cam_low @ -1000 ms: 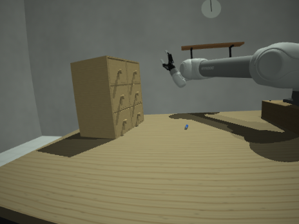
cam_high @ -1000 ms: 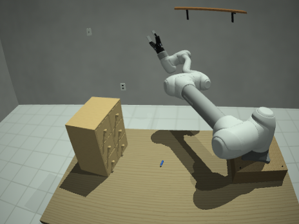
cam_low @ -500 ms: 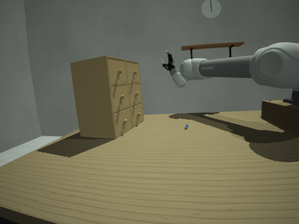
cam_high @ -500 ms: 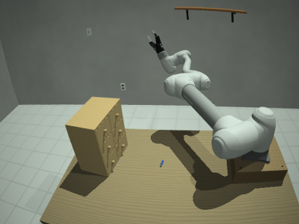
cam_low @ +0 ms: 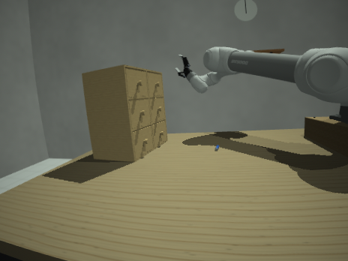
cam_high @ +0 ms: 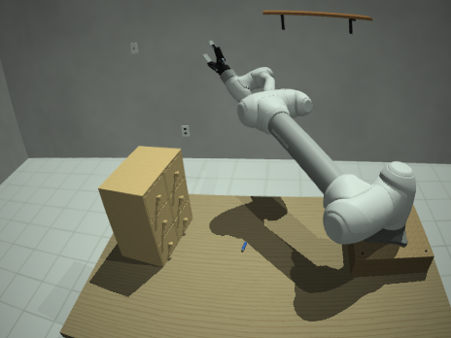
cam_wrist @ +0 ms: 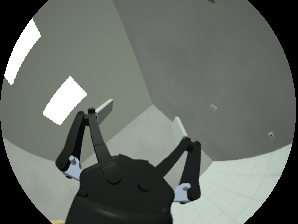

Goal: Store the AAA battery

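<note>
A small blue AAA battery (cam_high: 244,247) (cam_low: 217,148) lies on the wooden table, to the right of the chest's front. The small wooden chest (cam_high: 144,204) (cam_low: 124,112) stands at the table's left, with two columns of three drawers, all pushed in. What they hold is hidden. My gripper (cam_high: 212,52) (cam_low: 181,63) (cam_wrist: 143,113) is open and empty. It hangs high in the air, pointing upward, above and to the right of the chest and far from the battery. The wrist view shows only wall, ceiling and floor tiles.
The arm's base stands on a wooden block (cam_high: 394,254) (cam_low: 326,131) at the table's right. The arm (cam_high: 301,146) stretches over the middle of the table. A wall shelf (cam_high: 318,16) hangs high behind. The table's edge (cam_high: 80,311) drops to a tiled floor.
</note>
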Robot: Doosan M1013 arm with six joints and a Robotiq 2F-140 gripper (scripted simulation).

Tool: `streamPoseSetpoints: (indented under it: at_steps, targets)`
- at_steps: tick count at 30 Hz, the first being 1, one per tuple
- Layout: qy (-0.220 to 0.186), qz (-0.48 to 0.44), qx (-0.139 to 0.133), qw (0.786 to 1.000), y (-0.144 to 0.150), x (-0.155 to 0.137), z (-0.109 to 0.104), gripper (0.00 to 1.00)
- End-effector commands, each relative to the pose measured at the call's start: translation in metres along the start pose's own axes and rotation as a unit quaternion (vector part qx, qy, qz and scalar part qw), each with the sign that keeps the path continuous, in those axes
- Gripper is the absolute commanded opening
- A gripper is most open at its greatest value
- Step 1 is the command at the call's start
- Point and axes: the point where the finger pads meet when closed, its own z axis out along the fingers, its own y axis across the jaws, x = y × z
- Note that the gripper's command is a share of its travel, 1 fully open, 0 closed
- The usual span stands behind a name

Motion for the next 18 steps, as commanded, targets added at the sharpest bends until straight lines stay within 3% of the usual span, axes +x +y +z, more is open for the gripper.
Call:
streamPoseSetpoints:
  at_steps: [1, 2, 3, 5, 6, 7, 8, 10, 11, 15, 16, 17, 18]
  targets:
    - [0.001, 0.011, -0.065, 0.998, 0.003, -0.047, 0.038, 1.0]
    - [0.001, 0.011, -0.065, 0.998, 0.003, -0.047, 0.038, 1.0]
    - [-0.003, 0.018, -0.099, 0.995, 0.001, -0.077, 0.048, 1.0]
    - [-0.003, 0.018, -0.099, 0.995, 0.001, -0.077, 0.048, 1.0]
    - [-0.008, 0.025, -0.136, 0.99, -0.001, -0.109, 0.056, 1.0]
    - [-0.008, 0.025, -0.136, 0.99, -0.001, -0.109, 0.056, 1.0]
    - [-0.015, 0.032, -0.175, 0.984, -0.006, -0.139, 0.058, 1.0]
    - [-0.015, 0.032, -0.175, 0.984, -0.006, -0.144, 0.06, 1.0]
    - [-0.023, 0.038, -0.216, 0.975, -0.013, -0.18, 0.06, 1.0]
    - [-0.023, 0.038, -0.216, 0.975, -0.013, -0.181, 0.06, 1.0]
    - [-0.034, 0.044, -0.258, 0.964, -0.023, -0.22, 0.055, 1.0]
    - [-0.034, 0.044, -0.258, 0.964, -0.023, -0.22, 0.055, 1.0]
    - [-0.046, 0.048, -0.302, 0.951, -0.033, -0.251, 0.046, 1.0]
